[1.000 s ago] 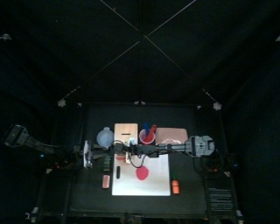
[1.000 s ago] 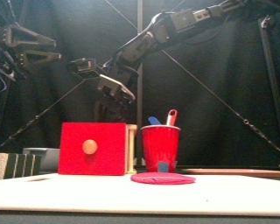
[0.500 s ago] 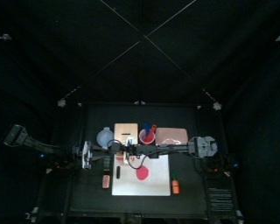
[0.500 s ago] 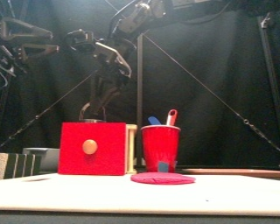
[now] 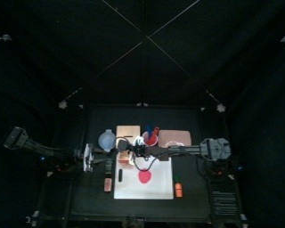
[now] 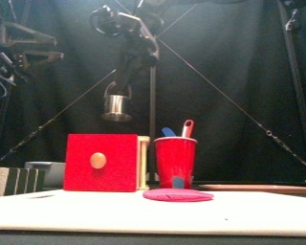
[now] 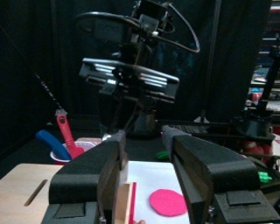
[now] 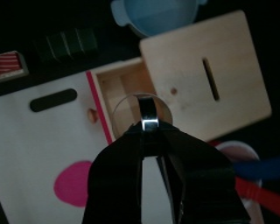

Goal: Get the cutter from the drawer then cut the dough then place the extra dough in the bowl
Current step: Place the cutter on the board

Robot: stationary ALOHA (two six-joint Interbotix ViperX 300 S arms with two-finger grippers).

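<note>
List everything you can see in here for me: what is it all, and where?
cutting board: one, white, middle of the table.
dough disc: one, pink-red, flat on the board.
wooden box: one, pale with a red drawer front, behind the board.
bowl: one, blue-grey, left of the box.
cup: one, red, right of the box.
toy knives: two, blue and red, in the cup.
tray: one, pale pink, right of the cup.
sushi roll: one, dark green, left of the board.
small toys: two, orange-red, left of the board and at its front right corner.
cutter: one, metal, hanging above the box.
right gripper: shut on the cutter's handle.
left gripper: open, empty.
</note>
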